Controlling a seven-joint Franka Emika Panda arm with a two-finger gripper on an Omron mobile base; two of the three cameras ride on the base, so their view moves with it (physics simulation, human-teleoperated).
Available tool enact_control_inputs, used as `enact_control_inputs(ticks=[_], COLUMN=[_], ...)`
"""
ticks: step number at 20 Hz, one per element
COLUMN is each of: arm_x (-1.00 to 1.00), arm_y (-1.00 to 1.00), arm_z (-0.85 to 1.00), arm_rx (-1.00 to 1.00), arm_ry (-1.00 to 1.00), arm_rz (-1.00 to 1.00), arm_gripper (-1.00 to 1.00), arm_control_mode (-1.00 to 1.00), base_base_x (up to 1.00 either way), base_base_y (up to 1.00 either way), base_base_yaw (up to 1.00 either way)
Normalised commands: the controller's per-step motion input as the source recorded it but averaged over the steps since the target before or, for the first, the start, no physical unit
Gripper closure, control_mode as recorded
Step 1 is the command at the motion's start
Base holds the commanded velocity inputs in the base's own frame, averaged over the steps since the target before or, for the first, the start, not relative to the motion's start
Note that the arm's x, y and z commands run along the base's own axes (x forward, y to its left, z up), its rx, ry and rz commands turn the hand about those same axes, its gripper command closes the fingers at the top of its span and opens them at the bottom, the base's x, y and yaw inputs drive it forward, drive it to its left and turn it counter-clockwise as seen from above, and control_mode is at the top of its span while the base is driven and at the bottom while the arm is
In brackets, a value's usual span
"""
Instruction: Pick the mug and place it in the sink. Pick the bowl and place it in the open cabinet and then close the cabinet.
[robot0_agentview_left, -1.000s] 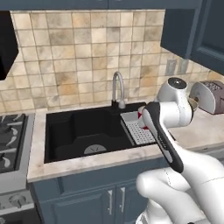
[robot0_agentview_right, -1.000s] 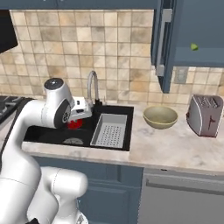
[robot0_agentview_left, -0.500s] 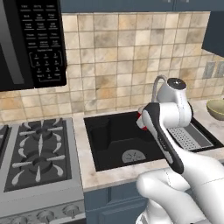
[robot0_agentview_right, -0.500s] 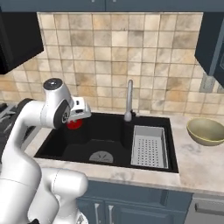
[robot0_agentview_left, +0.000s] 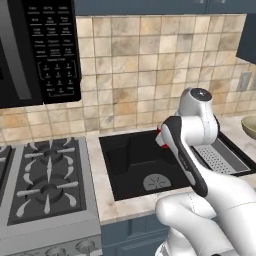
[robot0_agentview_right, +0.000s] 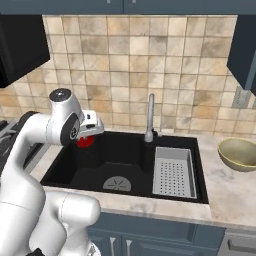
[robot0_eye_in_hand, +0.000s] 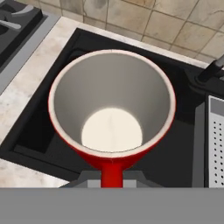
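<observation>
Mug first: we have it clamped in the fingers by its handle, upright, hanging over the near-left part of the sink, its red side peeking out beside the hand in the right base view. We judge the placing step in hand. Next we lower it into the basin and let go. Farther right, the bowl waits on the counter.

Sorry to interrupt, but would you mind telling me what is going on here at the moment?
The white robot arm's gripper is shut on the small red mug with a white inside and holds it above the black rectangular sink, over its left part. The mug is not yet set down. The wide olive-tan bowl sits on the counter to the right of the sink, waiting its turn.
</observation>
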Motion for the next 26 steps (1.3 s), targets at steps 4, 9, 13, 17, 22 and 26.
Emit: enact_control_inputs(ticks=[4,9,13,17,22,26], arm_x=[0.0,0.0,0.0,0.0,0.0,0.0], arm_y=[0.0,0.0,0.0,0.0,0.0,0.0], arm_z=[0.0,0.0,0.0,0.0,0.0,0.0], arm_rx=[0.0,0.0,0.0,0.0,0.0,0.0], arm_ry=[0.0,0.0,0.0,0.0,0.0,0.0], arm_rz=[0.0,0.0,0.0,0.0,0.0,0.0], arm_gripper=[1.0,1.0,1.0,1.0,1.0,1.0], arm_control_mode=[1.0,1.0,1.0,1.0,1.0,1.0], base_base_x=[1.0,0.98,0.86,0.71,0.56,0.56], base_base_y=[-0.01,0.0,0.0,0.04,0.01,0.0], base_base_yaw=[0.0,-0.05,-0.16,-0.25,-0.19,-0.17])
